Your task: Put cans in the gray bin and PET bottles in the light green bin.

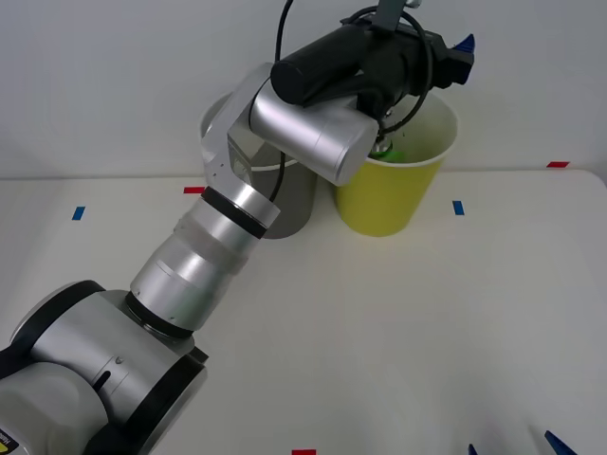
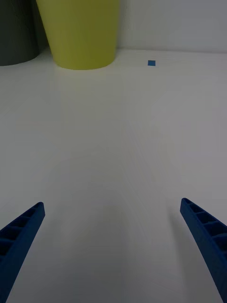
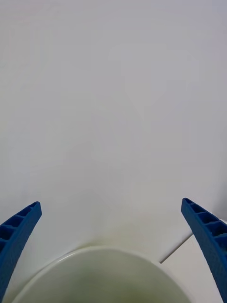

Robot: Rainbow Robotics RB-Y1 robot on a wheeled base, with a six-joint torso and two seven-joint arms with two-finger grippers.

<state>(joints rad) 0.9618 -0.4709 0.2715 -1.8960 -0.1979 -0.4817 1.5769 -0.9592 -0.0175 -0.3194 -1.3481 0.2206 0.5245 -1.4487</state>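
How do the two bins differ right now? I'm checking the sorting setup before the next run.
The light green bin is yellow-green; the gray bin is dark gray. The light green bin has the open left gripper above its mouth, with something bright green visible inside; the gray bin is largely hidden behind the left arm, its contents unseen. The gray bin stands on the robot's left of the light green bin. Both are tall, tapering cups standing upright. The open right gripper waits low over the table.
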